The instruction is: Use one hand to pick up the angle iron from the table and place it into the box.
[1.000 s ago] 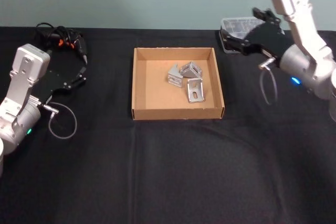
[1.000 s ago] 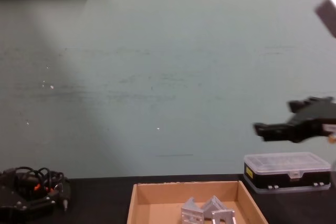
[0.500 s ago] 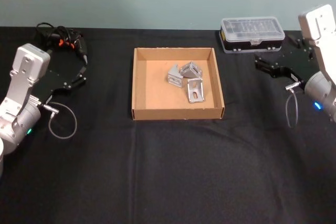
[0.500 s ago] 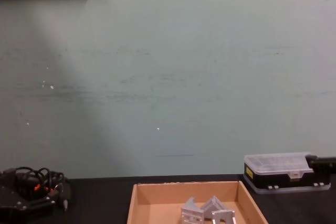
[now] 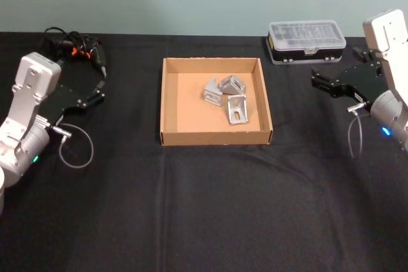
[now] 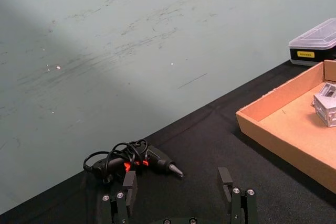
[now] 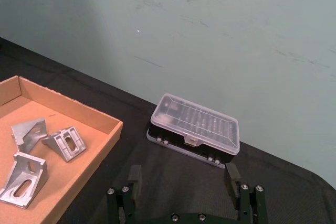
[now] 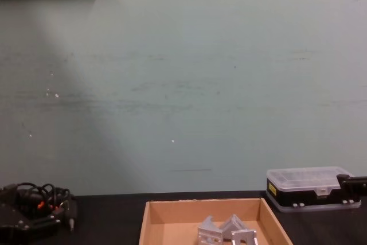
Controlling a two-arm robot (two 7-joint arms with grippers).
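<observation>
Three angle irons [image 5: 228,97] lie in the box [image 5: 171,103]. Right gripper [image 5: 322,81] beside it, fingers apart, empty. Left gripper [image 5: 99,92] parked, fingers apart.

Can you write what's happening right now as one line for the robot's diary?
brackets: three in box | right gripper: open, empty, right of box | left gripper: open, idle, left of box

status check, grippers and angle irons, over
Left gripper open, parked left. Right gripper open, empty, right of box. Three angle irons in box.
</observation>
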